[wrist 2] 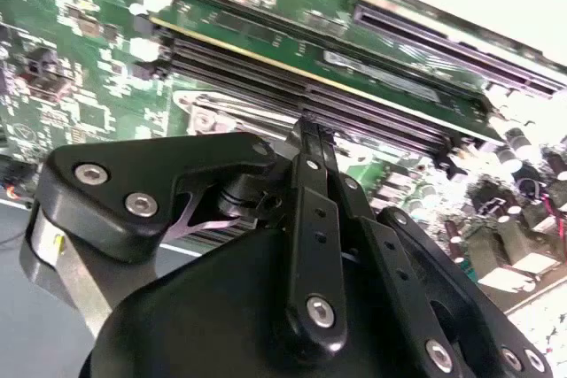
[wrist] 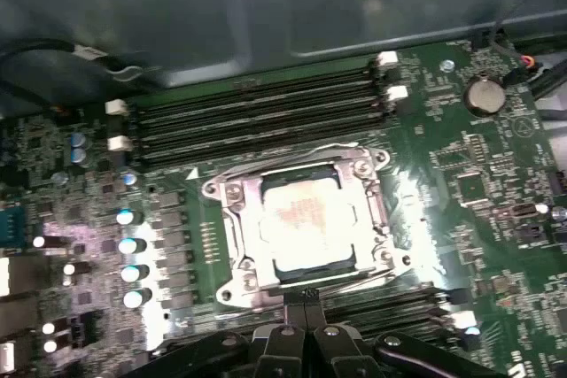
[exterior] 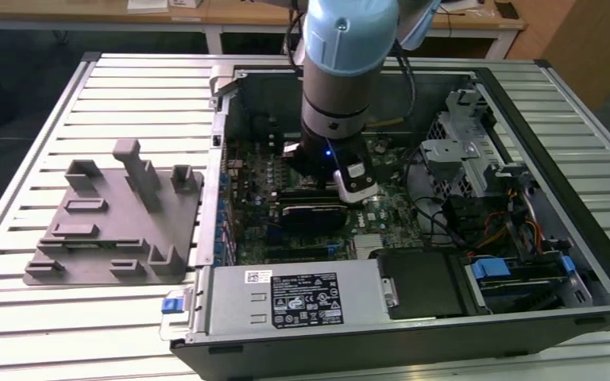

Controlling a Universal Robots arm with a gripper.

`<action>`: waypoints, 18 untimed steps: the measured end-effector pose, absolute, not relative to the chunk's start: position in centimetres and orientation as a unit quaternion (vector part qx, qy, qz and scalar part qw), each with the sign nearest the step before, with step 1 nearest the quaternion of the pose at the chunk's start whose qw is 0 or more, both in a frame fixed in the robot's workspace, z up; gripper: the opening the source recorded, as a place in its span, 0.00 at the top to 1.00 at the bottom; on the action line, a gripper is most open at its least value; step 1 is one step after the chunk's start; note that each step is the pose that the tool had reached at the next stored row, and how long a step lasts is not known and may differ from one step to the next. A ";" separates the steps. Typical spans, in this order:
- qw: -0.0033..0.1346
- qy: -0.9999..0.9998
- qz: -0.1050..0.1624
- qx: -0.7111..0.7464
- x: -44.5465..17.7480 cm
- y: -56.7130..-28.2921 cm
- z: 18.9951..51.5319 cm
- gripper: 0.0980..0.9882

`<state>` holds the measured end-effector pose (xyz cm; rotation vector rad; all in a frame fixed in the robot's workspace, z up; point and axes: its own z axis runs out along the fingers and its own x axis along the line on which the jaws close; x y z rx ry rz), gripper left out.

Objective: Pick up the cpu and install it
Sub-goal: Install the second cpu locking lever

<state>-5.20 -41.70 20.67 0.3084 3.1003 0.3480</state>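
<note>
Chip work is close: the cpu (wrist: pixel 306 219) lies flat in the socket (wrist: pixel 232 219) on the green board (wrist: pixel 478 174). At its 6 o'clock edge, the tool (wrist: pixel 306 300) is pinched shut, holding nothing. It looks light, stiff and breakable; hold its edges.

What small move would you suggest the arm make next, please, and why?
Probably lift the tool straight up: the cpu already appears to lie inside the socket frame, and the tool's fingers are together, holding nothing.
</note>
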 end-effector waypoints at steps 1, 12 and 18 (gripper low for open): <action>0.002 0.989 0.110 0.099 -4.9 -41.7 20.7 0.99; 0.001 0.989 0.109 0.100 -4.5 -41.6 22.6 0.99; 0.001 0.989 0.109 0.100 -4.5 -40.2 22.6 0.99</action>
